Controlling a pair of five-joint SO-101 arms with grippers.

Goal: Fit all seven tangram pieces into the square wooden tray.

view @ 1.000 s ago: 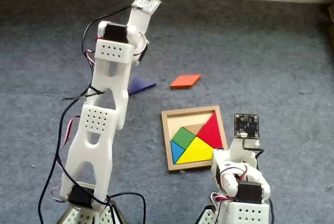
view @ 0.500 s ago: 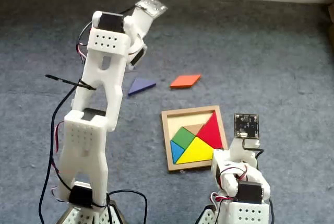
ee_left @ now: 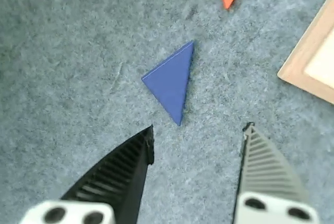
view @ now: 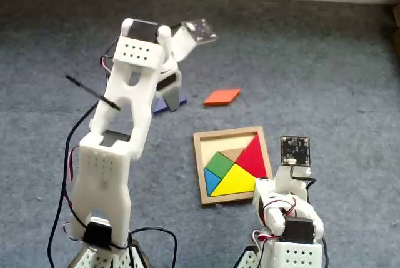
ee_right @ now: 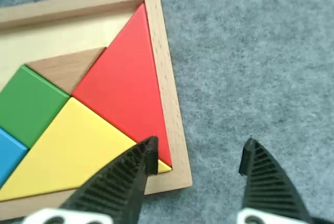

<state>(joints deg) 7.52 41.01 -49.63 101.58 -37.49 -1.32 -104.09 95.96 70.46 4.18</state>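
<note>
The square wooden tray (view: 201, 137) lies on the carpet and holds red (view: 252, 155), yellow (view: 234, 180), green (view: 219, 164), light blue and brown pieces. A dark blue triangle (ee_left: 171, 82) and an orange parallelogram (view: 222, 97) lie loose on the carpet beyond it. My left gripper (ee_left: 199, 129) hangs open above the carpet just short of the blue triangle, whose tip lines up with the gap between the fingers. My right gripper (ee_right: 200, 141) is open over the tray's near right corner (ee_right: 177, 174), one finger above the red triangle (ee_right: 122, 85).
Grey carpet lies on all sides of the tray. The left arm (view: 125, 130) stretches tall over the left half of the scene and hides part of the blue triangle (view: 182, 101) from above. A pale wall edge runs along the far side.
The left arm has moved toward the near side so its gripper now sits over the blue triangle. The right arm and the pieces have stayed put.
</note>
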